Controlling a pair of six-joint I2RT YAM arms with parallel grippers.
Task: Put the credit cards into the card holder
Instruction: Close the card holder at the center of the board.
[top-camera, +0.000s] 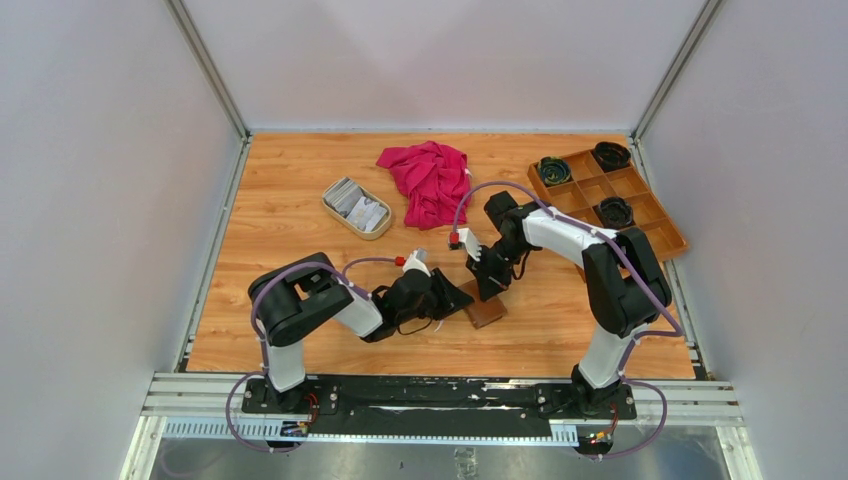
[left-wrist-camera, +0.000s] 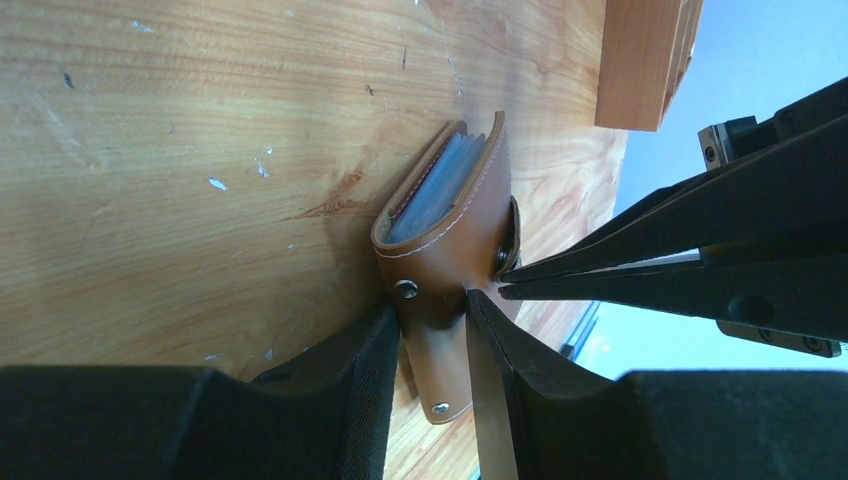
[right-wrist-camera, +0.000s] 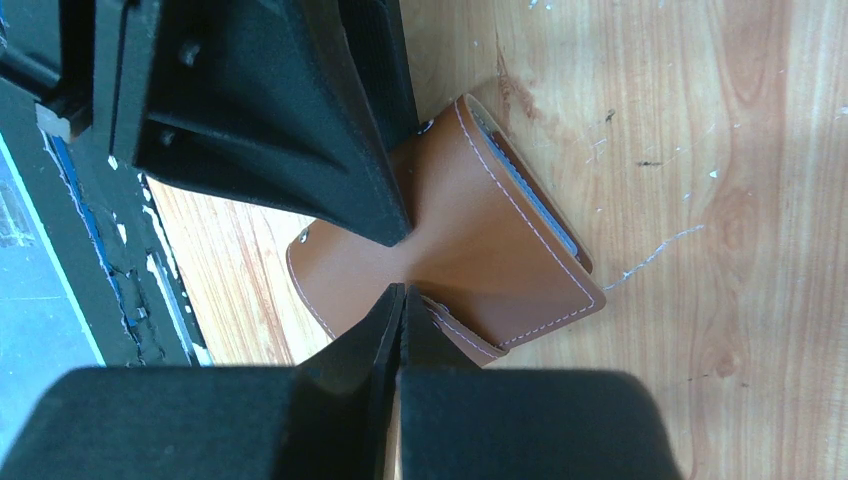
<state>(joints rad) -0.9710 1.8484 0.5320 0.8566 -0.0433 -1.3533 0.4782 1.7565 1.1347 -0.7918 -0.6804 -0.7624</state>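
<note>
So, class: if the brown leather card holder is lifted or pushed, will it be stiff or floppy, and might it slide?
Probably fairly stiff: the card holder holds its folded shape as the left gripper opens around it. Its snap tab bends loosely, so flaps likely flex. Smooth leather on the smooth wooden table may well slide.

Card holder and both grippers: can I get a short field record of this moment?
card holder: brown, folded shut, between the two grippers
left gripper: opening around the card holder
right gripper: shut, tips at the snap tab
credit cards: piled in the beige dish, none carried
cards inside holder: cannot tell
</note>
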